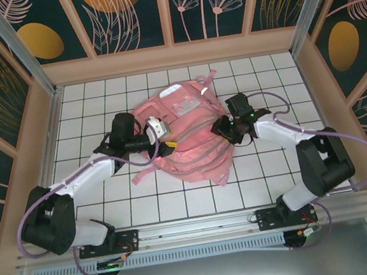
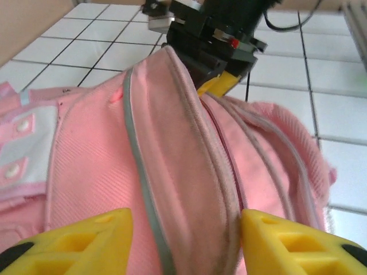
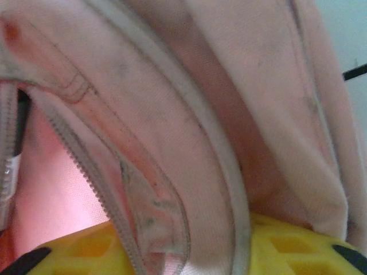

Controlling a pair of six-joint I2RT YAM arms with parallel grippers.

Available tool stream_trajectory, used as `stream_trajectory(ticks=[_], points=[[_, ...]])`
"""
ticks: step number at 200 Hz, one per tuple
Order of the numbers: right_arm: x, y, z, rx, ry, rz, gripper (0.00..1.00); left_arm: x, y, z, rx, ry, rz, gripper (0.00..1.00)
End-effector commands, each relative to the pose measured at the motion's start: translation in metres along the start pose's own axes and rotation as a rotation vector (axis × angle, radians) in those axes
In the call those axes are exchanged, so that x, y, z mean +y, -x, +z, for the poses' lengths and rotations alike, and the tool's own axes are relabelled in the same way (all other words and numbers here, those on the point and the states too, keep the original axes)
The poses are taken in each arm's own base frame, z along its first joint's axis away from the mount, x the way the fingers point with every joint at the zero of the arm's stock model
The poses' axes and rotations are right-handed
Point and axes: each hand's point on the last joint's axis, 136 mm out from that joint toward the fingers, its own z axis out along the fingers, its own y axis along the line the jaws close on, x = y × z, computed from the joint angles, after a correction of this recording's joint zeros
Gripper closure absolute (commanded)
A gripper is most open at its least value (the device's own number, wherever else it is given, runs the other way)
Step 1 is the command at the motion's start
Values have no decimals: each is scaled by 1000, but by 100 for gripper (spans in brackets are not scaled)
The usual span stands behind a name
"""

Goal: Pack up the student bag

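A white tiled table (image 1: 270, 173) with dark grid lines sits inside walls (image 1: 125, 16) of dark teal panels with floral patterns and pale wooden frames.

The left gripper (image 1: 165, 131) rests at the left edge of the student bag (image 1: 186, 133). Its yellow fingers (image 2: 80, 240) stand well apart, and a raised ridge of pink fabric runs between them with no clear pinch. The right gripper (image 1: 222, 128) is at the opposite edge. It is partly closed on a fold of the bag's zip edge, and the cloth fills the gap between its yellow fingers (image 3: 298, 246).

The bag lies flat near the middle of the table, between the two grippers. Its long axis runs from the far side, slightly left, to the near side, slightly right. The end with the white-trimmed pocket (image 1: 173, 91) faces the far wall. One pink strap (image 1: 211, 79) trails off at the far right and another (image 1: 144, 176) at the near left.

The overhead view gives the bag's whole outline and both arms reaching in. The left wrist view shows the bag (image 2: 172, 172) tented up towards the right gripper (image 2: 215, 86), with grey piping (image 2: 140, 172) and a zip (image 2: 221, 143) running along the ridge. The right wrist view, pressed close to the bag (image 3: 269, 86), shows zip teeth (image 3: 80, 154) and smudged fabric.
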Motion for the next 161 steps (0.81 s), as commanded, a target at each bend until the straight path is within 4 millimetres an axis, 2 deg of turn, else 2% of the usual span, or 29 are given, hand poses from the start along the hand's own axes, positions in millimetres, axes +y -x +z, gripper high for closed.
stream_trajectory(ticks=[1,6,35,58,86,117,128,146,151,161], points=[[12,29,-3,-42,61,-126,68,-11,-34,-4,211,-111,218,48],[10,32,-3,-43,67,-130,69,-3,-33,-6,252,-93,238,48],[2,47,-2,-39,98,-168,80,20,-69,-13,441,-20,293,46],[0,55,0,-34,90,-226,85,41,-87,-14,537,27,328,35],[3,60,3,-5,125,-238,86,55,-88,4,510,14,364,31],[14,56,3,19,187,-243,88,77,-65,25,407,84,420,31],[14,55,3,24,191,-248,87,75,-59,31,392,84,457,31],[14,55,1,21,190,-254,87,61,-58,40,403,31,534,31],[14,55,0,21,194,-255,87,57,-71,46,427,2,532,32],[15,54,-1,22,199,-254,87,50,-79,50,448,-28,547,32]])
